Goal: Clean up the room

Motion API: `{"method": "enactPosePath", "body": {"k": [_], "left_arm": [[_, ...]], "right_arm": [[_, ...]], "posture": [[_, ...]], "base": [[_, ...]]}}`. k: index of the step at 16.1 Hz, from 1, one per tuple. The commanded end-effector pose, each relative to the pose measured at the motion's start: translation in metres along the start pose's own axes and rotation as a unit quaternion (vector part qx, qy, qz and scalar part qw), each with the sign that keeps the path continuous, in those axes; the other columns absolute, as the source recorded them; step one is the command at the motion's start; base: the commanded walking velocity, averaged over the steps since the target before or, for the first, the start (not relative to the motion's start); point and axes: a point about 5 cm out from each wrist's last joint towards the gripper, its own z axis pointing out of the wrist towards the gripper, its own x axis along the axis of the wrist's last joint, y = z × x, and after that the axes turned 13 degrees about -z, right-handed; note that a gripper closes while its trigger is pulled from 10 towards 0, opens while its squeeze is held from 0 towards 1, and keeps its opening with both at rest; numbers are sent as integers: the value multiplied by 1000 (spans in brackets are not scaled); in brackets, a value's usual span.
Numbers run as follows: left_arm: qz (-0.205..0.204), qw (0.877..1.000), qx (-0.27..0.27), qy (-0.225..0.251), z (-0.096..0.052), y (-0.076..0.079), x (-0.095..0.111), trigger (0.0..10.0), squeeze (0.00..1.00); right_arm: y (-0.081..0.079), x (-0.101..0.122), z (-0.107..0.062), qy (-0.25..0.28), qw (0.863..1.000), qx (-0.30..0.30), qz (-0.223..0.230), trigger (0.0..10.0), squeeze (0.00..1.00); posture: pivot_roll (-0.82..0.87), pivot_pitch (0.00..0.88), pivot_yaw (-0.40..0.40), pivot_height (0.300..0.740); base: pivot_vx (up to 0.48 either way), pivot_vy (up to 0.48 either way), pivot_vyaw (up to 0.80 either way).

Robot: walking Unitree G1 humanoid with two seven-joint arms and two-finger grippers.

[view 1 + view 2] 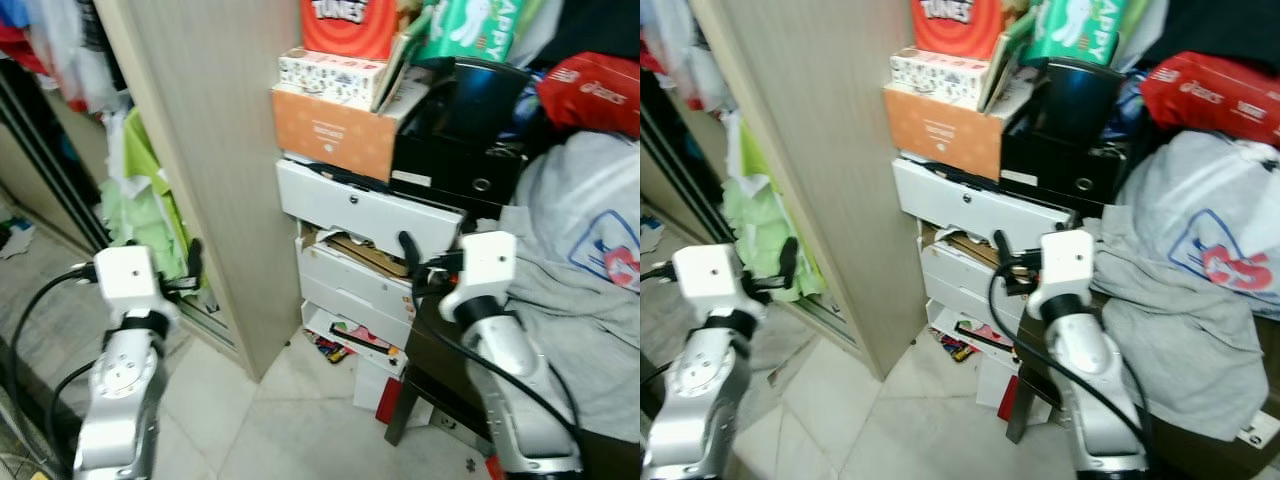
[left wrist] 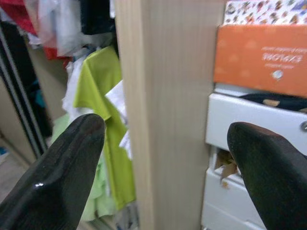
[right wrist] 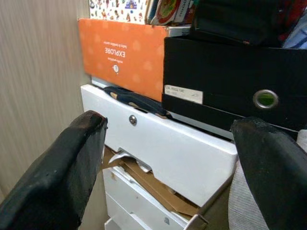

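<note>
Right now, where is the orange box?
The orange box sits on the white drawers, beside the wooden panel, left of the black box.

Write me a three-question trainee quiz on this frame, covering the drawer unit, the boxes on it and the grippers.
1. True or false: the top drawer of the white drawer unit is pushed fully shut.
2. Which box sits directly left of the black box on the unit? A) orange box B) red box C) blue box
3. Fill in: the right gripper faces the top drawer with its fingers ____.

Key: 1 false, it hangs tilted, with cardboard poking out below. 2 A. 3 open; the left gripper is open too, facing the wooden panel.
</note>
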Motion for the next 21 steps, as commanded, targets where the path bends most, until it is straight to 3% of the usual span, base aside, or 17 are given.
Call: {"method": "enactPosePath", "body": {"k": [1,21], "left_arm": [[9,1000,13,-4,-1,-8,-1,10000,0],[4,1000,21,8,6,-3,1,10000,0]], "right_arm": [[-7,4,3,10,1000,12,1,10000,0],[-4,7,10,20,1000,19,3,10000,0]], "posture": [[-95,0,25,740],[-102,0,19,740]], "base": [[0,0,800],[0,0,744]]}}
